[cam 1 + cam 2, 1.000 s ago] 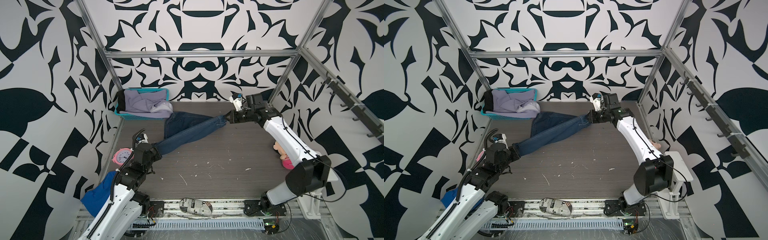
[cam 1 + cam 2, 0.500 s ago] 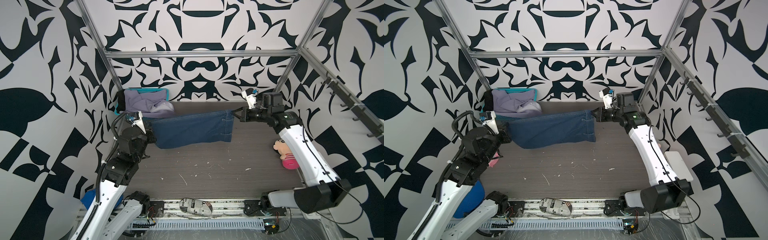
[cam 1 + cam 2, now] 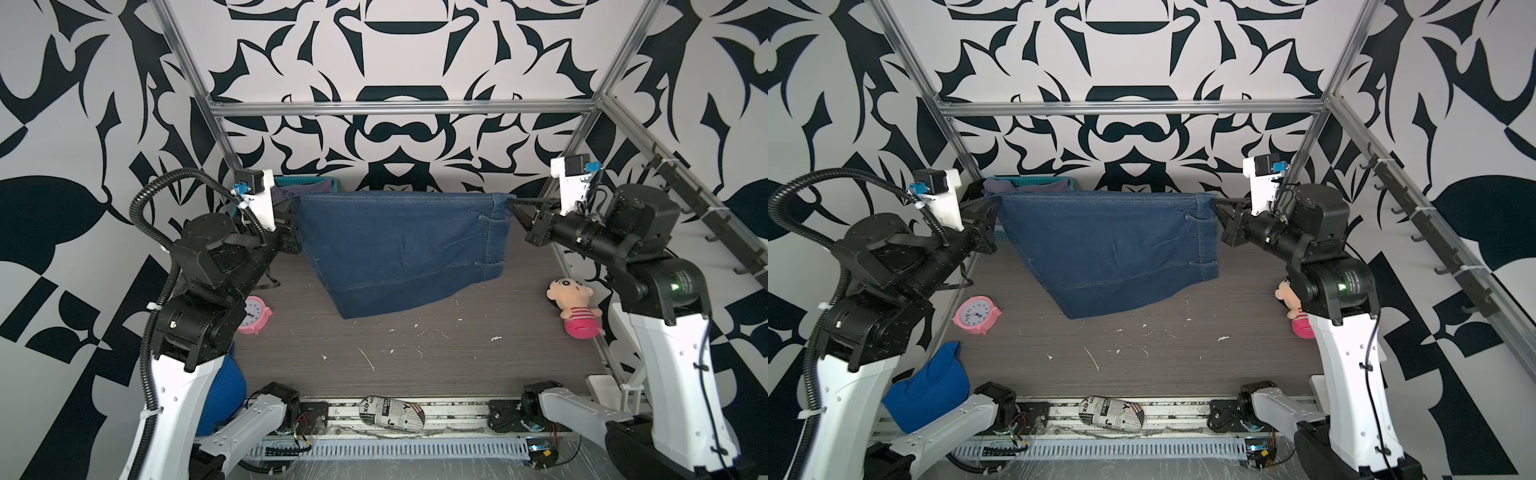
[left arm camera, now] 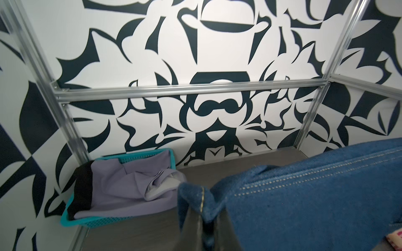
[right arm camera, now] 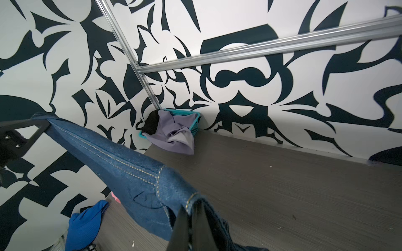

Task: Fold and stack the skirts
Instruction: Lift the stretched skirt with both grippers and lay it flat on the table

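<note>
I count three skirts, two end effectors and one basket. The denim skirt (image 3: 399, 249) hangs spread between my end effectors above the bench (image 3: 415, 365), its top edge taut and level and its lower hem slanting. I cannot tell whether its lowest corner clears the bench. My left end effector (image 3: 294, 210) is pressed together on the skirt's upper corner nearest the teal basket (image 4: 91, 221). My right end effector (image 3: 514, 204) pinches the opposite upper corner, well apart from the basket. In both wrist views the denim bunches right at the fingertips.

The other two skirts lie in the basket. The lavender skirt (image 4: 121, 184) fills most of it and spills over the rim onto the bench. The black skirt (image 4: 83, 189) lies at one end, touching the lavender one. In both top views the held denim hides most of the basket.

There is one each of the rest:
- A pink clock (image 3: 255, 316) stands on the basket's side of the bench, nearer the front.
- A blue mesh cloth (image 3: 930, 395) lies further forward again.
- A plush doll (image 3: 575, 305) lies across the bench from the basket.
- A newspaper-print bundle (image 3: 392, 411) lies at the front rail, well apart from the basket.
</note>
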Action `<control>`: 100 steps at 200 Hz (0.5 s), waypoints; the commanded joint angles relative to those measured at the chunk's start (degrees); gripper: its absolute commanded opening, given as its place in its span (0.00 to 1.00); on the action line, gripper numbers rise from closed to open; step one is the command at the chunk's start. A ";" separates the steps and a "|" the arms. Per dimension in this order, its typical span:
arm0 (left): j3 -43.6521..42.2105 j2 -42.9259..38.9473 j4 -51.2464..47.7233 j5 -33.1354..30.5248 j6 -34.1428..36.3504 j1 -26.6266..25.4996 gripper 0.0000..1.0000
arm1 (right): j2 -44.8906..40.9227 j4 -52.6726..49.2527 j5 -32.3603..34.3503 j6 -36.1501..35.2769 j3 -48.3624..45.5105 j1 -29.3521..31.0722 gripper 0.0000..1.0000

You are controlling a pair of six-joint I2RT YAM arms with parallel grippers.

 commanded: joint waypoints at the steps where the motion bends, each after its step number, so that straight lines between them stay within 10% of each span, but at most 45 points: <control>1: 1.35 2.36 -1.06 -1.90 3.56 0.60 0.00 | 2.29 -0.40 5.75 -0.94 3.13 -0.80 0.00; 65: 8.98 22.24 4.49 8.88 0.93 12.29 0.00 | 16.33 6.04 9.36 -1.30 7.03 -1.56 0.00; 100: 35.68 42.27 0.67 17.09 1.38 14.40 0.00 | 28.71 8.27 9.76 -0.98 19.63 -2.24 0.00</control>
